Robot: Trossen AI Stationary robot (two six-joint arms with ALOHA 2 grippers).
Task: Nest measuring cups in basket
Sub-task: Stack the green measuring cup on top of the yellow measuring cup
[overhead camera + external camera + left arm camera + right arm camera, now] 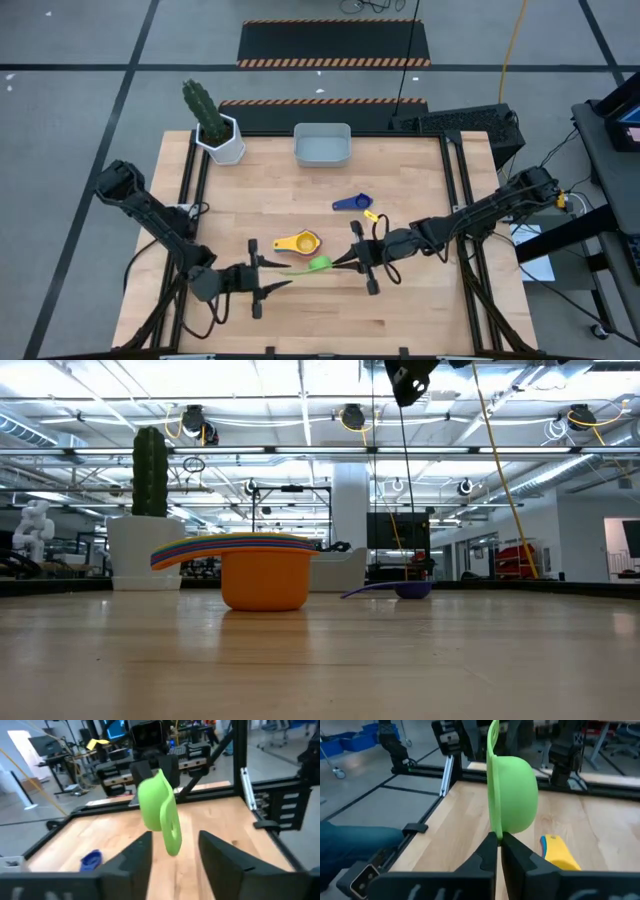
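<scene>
Measuring cups are mid-sort on your desk, and the green cup hangs in the air between your two arms near the front edge. Your right gripper has its fingers pressed together on the cup's rim, pinching it so the bowl stands on edge with the handle pointing away toward the other arm. Your left gripper sits just behind that handle with its fingers spread to either side and not touching it, which reads as a hand-over: one arm takes the rim so the other can let go of the handle.

Just beyond the green cup, the stack of cups rests open side up, orange on the outside, with the flat handles fanned together; in the low view those handles show as coloured layers. That stack looks like the place the green one is meant to join. The dark blue cup lies alone farther back, and a small yellow tag hangs from your right arm's cable near it. The basket stands empty at the far edge, well apart from all the cups, beside the cactus pot.

No brand, label or size marking can be read on any cup or on the basket.
</scene>
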